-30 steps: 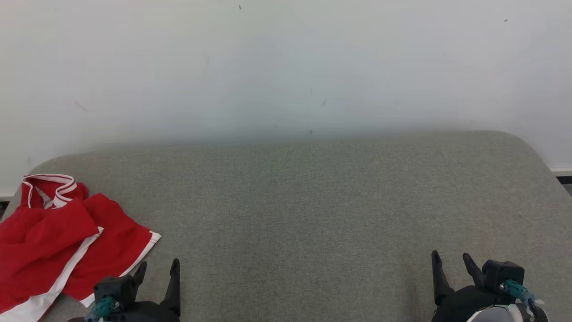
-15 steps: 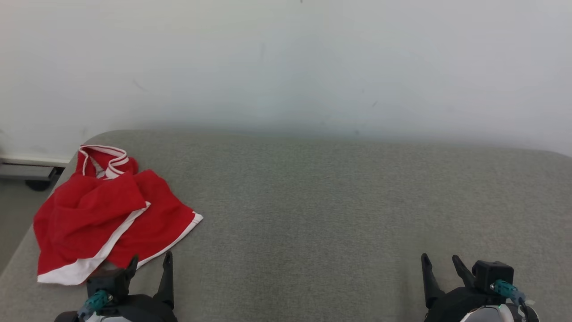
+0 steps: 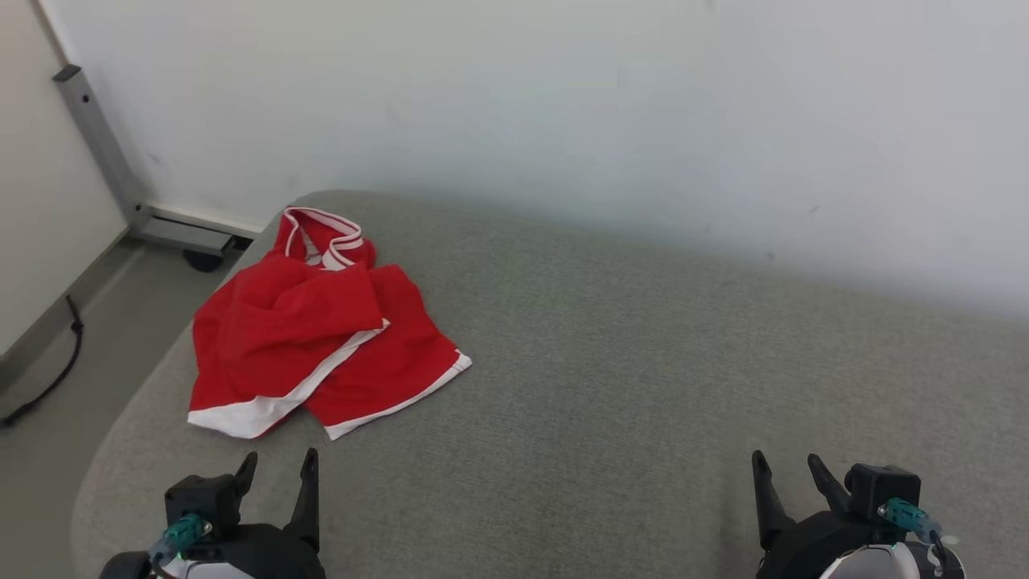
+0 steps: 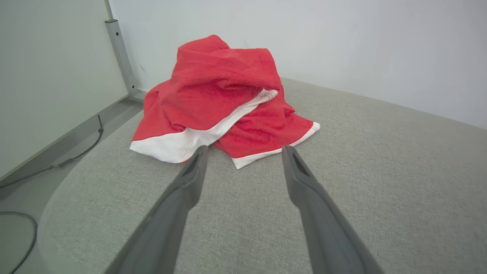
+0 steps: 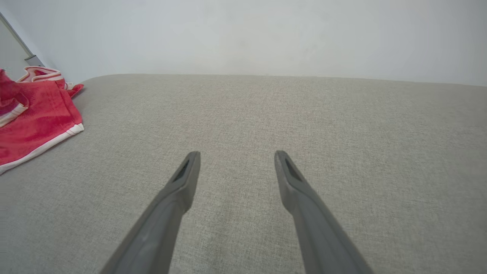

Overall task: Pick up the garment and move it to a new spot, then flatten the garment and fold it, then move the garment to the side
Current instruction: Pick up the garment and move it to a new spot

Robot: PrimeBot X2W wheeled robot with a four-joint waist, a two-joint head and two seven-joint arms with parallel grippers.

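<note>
The right gripper (image 5: 236, 153) holds its two dark fingers (image 5: 171, 201) spread wide, nothing between them, low over grey woven upholstery (image 5: 342, 125). Well off to its left lies a crumpled red garment (image 5: 34, 118) with white trim. Beyond the fingertips rises a plain white wall (image 5: 266, 34).

A crumpled red garment (image 3: 305, 338) lies near the grey cushioned surface's (image 3: 643, 386) left end.

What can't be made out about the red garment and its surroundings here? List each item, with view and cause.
Garment: its type and underside, head view, hidden by its own folds.
Garment's left part, right wrist view, cut by the left edge.
Surface: its right end, head view, cut by the right edge.
</note>
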